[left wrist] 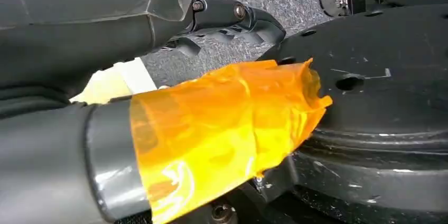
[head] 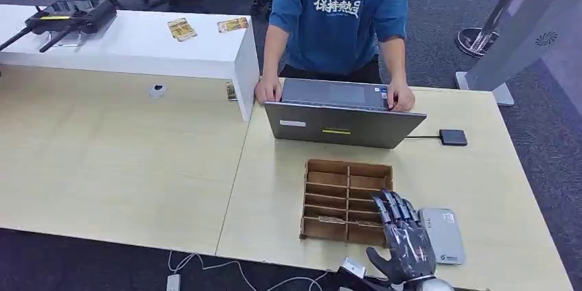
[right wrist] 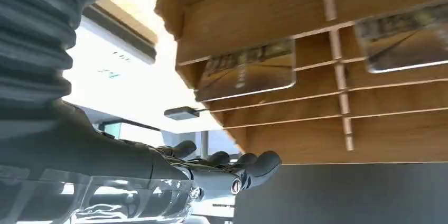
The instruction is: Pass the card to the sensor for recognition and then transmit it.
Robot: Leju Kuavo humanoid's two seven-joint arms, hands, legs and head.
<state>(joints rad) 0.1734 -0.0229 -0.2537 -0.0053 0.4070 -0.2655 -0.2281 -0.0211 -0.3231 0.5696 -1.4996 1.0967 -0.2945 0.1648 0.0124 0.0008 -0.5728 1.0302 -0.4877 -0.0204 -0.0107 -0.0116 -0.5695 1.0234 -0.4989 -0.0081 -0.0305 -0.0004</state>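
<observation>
A wooden slotted card rack (head: 348,167) stands near the table's front edge. Cards lie in its nearest slots (head: 331,219); the right wrist view shows two of these cards (right wrist: 245,71) (right wrist: 404,36) lying in the rack (right wrist: 296,139). My right hand (head: 405,239) hovers at the rack's near right corner, fingers stretched out and apart, holding nothing; its dark fingers (right wrist: 248,166) appear below the rack. The grey flat sensor (head: 443,235) lies just right of that hand. My left hand (left wrist: 158,102) hangs down, its thumb wrapped in orange tape (left wrist: 222,129), nothing in it.
A person (head: 343,16) stands behind the table with both hands on an open laptop (head: 340,126). A small black box (head: 453,137) on a cable lies right of the laptop. On the raised white shelf (head: 137,51) at the back left lie two cards (head: 182,29) and a black tool (head: 68,20).
</observation>
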